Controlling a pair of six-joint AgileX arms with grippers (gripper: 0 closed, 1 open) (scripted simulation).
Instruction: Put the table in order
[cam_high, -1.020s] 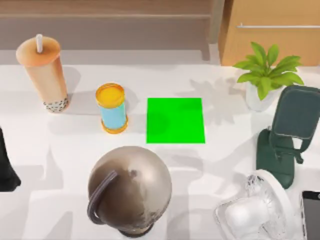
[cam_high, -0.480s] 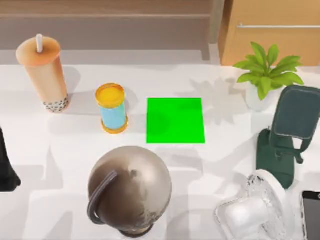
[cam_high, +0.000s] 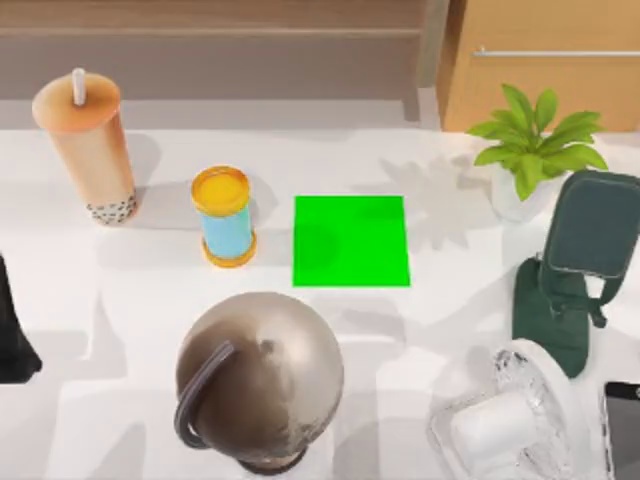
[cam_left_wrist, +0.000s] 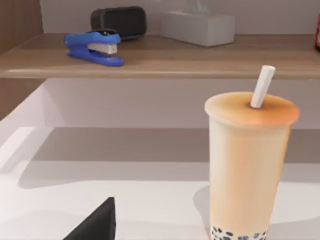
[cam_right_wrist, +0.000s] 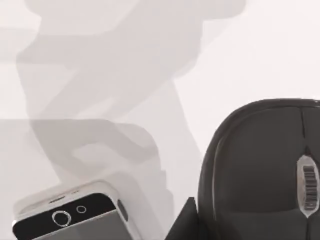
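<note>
Sorting has not visibly begun: the table (cam_high: 130, 310) spans most of the top view, and everything on it stands apart from its neighbours. Along the far edge, at left, stands a bubble tea cup (cam_high: 88, 150) with a straw, upright; a yellow-capped can (cam_high: 225, 216) is beside it, and a green mat (cam_high: 351, 241) lies bare at centre. A round bronze kettle (cam_high: 262, 380) sits near the front. At right are a potted plant (cam_high: 530, 150), a dark green phone stand (cam_high: 572, 270) and a clear fan-like gadget (cam_high: 505, 420).

The left gripper (cam_high: 12, 330) is parked at the left edge; the right wrist camera looks down on a phone (cam_right_wrist: 75, 220) and a black mouse (cam_right_wrist: 265, 170). Whether either gripper's fingers are spread or closed cannot be told.

Risk, as a judgement: the tall cup sits close to the left arm, so a sweep toward the can could tip it. The right side is crowded, and a reach for the phone could clip the stand or the gadget.

Compared with a second ago, the objects sit in the same places.
</note>
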